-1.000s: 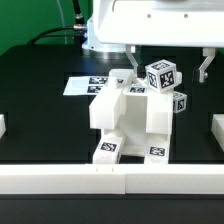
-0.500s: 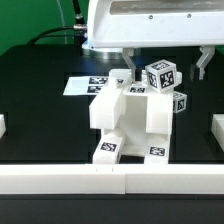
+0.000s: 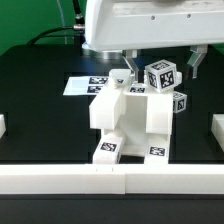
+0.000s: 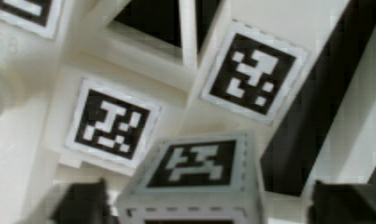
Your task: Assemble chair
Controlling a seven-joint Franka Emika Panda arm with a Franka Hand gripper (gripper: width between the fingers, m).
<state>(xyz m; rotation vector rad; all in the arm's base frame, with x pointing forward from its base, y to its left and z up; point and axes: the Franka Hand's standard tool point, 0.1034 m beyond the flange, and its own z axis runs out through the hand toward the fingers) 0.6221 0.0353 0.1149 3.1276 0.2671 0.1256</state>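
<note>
The partly built chair [image 3: 128,115] stands mid-table: a white blocky body on tagged legs [image 3: 108,150]. At its upper right in the exterior view a tagged white block [image 3: 160,76] sticks up. My gripper [image 3: 163,68] hangs over that block, one finger [image 3: 131,66] on each side. In the wrist view the same block [image 4: 195,168] sits between the dark fingers [image 4: 75,202], and a narrow gap shows on both sides. The gripper [image 4: 203,206] is open around the block without touching it. More tagged faces of the chair [image 4: 247,72] fill the wrist view beyond.
The marker board [image 3: 84,85] lies flat behind the chair on the exterior view's left. A low white rail [image 3: 110,181] runs along the front edge. White stops stand at the right [image 3: 216,130] and left [image 3: 2,127] edges. A cable trails at the back left.
The gripper has turned over the tagged block; the finger on the exterior view's right has moved left. The chair has not moved.
</note>
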